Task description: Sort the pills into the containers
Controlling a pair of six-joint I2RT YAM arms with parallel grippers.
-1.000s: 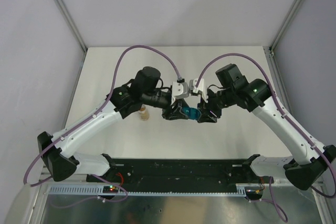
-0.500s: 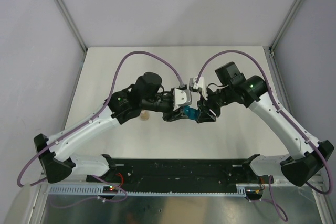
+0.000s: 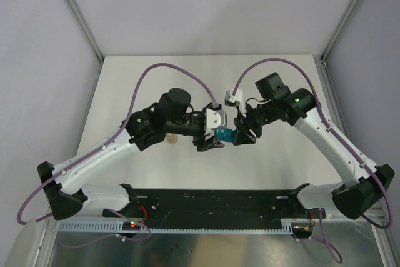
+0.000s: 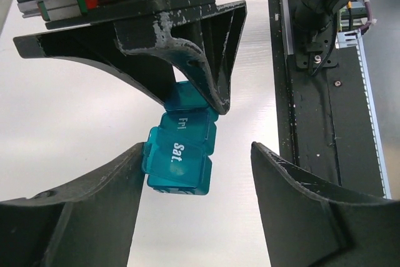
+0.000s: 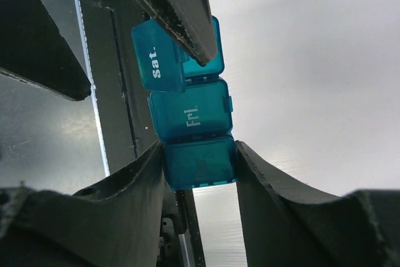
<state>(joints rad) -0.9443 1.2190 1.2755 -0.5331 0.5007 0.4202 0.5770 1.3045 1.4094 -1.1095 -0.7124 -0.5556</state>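
While my right jaws pinch the containers [image 3: 225, 135], the teal-blue strip hangs between my two wrists over the middle of the bench [image 3: 156, 73]. In the right wrist view my right fingers [image 5: 128, 198] press on both sides of the end compartment, the one beyond the lid marked "Fri". The rest of the containers [image 5: 190, 117] sticks straight out from that grip, "Fri" in the middle and "Sat." at the far end.

My left jaws are spread wide around that far end. In the left wrist view one of my left fingers [image 4: 81, 211] lies against the side of the "Sat." compartment. The other stands well apart from it, with bare bench showing in between. So the containers [image 4: 178, 154] are gripped by the right side alone. The "Sat." lid stands open and the "Fri" lid looks closed, though I cannot tell what is inside them.

From above, a small round orange-tan bottle [image 3: 170, 137] stands on the bench just beside my left arm [image 3: 112, 148], left of the strip and partly hidden by the arm.
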